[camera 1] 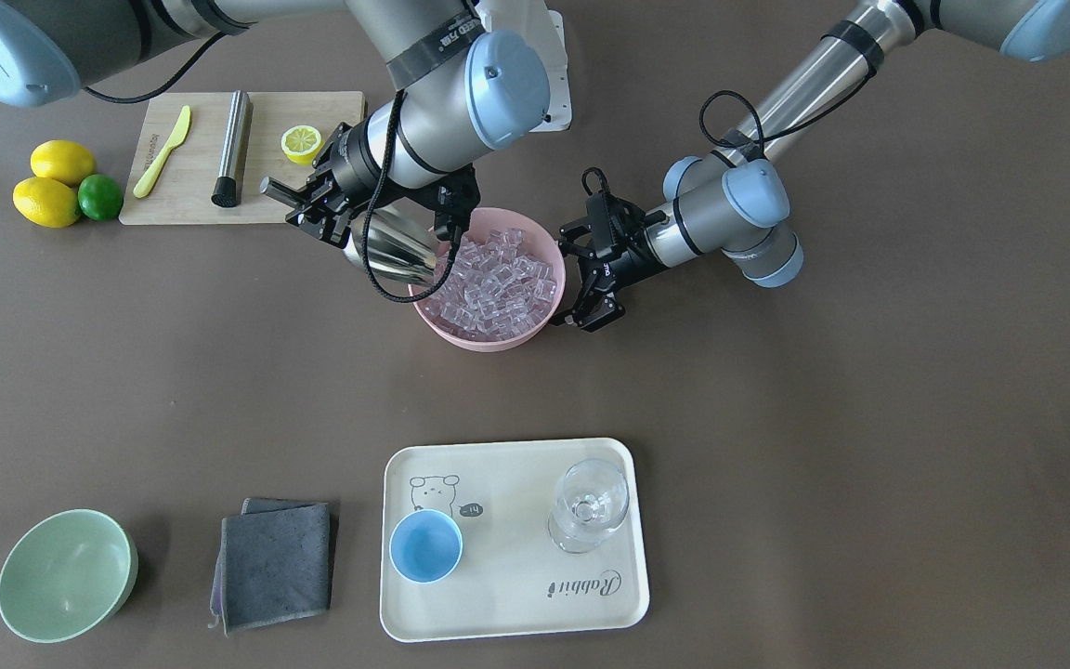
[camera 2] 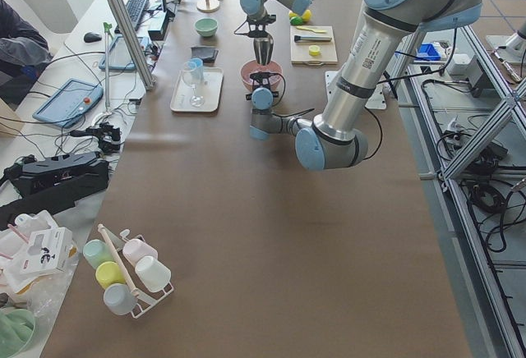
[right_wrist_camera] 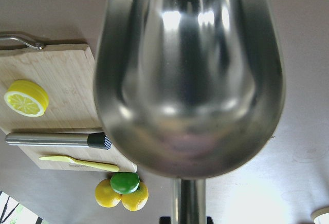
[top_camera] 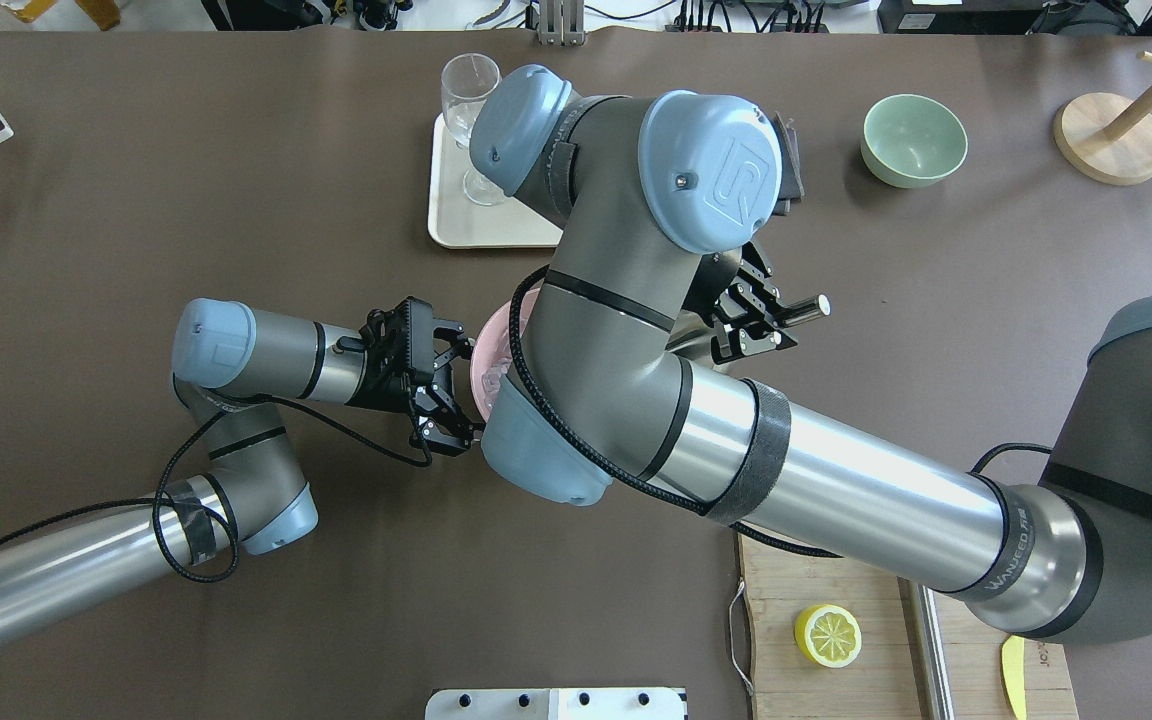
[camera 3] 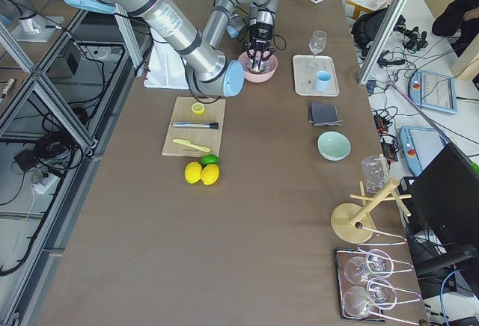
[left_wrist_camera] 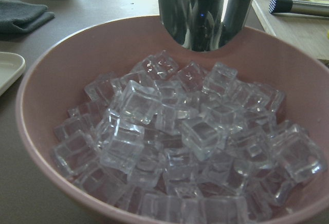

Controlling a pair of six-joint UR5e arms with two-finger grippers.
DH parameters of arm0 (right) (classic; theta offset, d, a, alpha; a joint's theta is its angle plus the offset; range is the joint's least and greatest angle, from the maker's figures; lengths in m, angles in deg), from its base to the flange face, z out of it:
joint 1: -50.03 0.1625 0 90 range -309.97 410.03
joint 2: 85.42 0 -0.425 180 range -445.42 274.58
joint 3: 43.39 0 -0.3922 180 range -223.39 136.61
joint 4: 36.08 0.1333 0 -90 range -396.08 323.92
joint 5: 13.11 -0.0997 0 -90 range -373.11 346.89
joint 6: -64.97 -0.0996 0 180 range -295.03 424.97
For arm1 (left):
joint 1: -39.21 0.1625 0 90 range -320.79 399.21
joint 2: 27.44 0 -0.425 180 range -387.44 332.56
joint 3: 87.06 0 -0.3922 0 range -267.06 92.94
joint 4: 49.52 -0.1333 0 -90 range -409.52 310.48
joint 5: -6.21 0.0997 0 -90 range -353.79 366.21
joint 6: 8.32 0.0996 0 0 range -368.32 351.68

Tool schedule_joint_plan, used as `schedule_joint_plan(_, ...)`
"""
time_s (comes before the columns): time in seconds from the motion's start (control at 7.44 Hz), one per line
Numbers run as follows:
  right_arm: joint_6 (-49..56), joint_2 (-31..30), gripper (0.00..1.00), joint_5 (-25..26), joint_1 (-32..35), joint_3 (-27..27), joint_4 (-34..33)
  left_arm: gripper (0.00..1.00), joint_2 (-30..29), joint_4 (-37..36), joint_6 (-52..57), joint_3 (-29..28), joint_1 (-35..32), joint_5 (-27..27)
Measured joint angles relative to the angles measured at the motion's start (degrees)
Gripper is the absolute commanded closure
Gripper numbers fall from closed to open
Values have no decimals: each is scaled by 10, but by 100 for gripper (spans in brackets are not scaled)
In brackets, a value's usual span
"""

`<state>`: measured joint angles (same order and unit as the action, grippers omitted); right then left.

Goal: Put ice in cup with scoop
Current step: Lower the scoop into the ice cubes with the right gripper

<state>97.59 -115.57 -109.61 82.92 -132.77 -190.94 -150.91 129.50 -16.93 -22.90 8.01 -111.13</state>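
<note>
The ice point(camera 1: 498, 279) lies heaped in a pink bowl point(camera 1: 484, 339) at mid-table and fills the left wrist view point(left_wrist_camera: 180, 142). My right gripper point(camera 1: 307, 200) is shut on the rod handle of the steel scoop point(camera 1: 396, 251). The trough is tilted over the bowl's rim, just above the ice point(left_wrist_camera: 205, 8), and it looks empty in the right wrist view point(right_wrist_camera: 190, 80). My left gripper point(camera 1: 581, 279) is open, its fingers spread beside the bowl's other side. The light-blue cup point(camera 1: 425, 546) stands empty on a cream tray point(camera 1: 516, 604).
A clear stemmed glass point(camera 1: 589, 506) shares the tray. A grey cloth point(camera 1: 275, 562) and a pale green bowl point(camera 1: 66, 576) lie beside it. A cutting board point(camera 1: 191, 200) holds a yellow knife, a steel cylinder point(camera 1: 233, 149) and a lemon half. Two lemons and a lime point(camera 1: 100, 197) sit nearby.
</note>
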Motion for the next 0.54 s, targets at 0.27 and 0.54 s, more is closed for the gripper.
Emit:
schedule_joint_plan(0.27, -13, 5, 100, 0, -8, 16, 14, 2, 0, 0, 0, 0, 0, 0)
schedule_joint_plan(0.54, -24, 6, 100, -2, -11, 20, 27, 2, 0, -1, 0, 0, 0, 2)
